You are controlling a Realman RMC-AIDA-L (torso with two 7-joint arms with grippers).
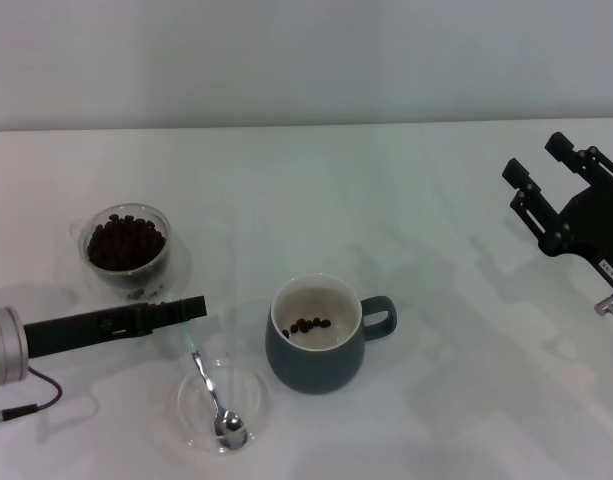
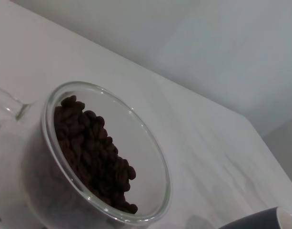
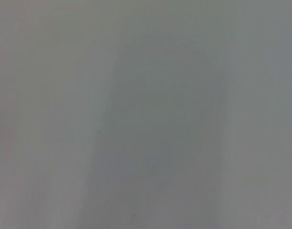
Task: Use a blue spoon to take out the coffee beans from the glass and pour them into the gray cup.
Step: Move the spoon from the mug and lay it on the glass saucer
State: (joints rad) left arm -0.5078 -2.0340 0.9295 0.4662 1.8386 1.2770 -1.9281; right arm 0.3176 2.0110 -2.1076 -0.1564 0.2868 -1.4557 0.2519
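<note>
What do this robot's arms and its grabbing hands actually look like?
The left arm ends in a silvery-grey round wrist section with a small green light and a thin black cable trailing beneath. From it runs a long, slim black left gripper. The right gripper is black too, blocky and angular, with two squared-off prongs, a small white label and a bit of silver metal at its base.
</note>
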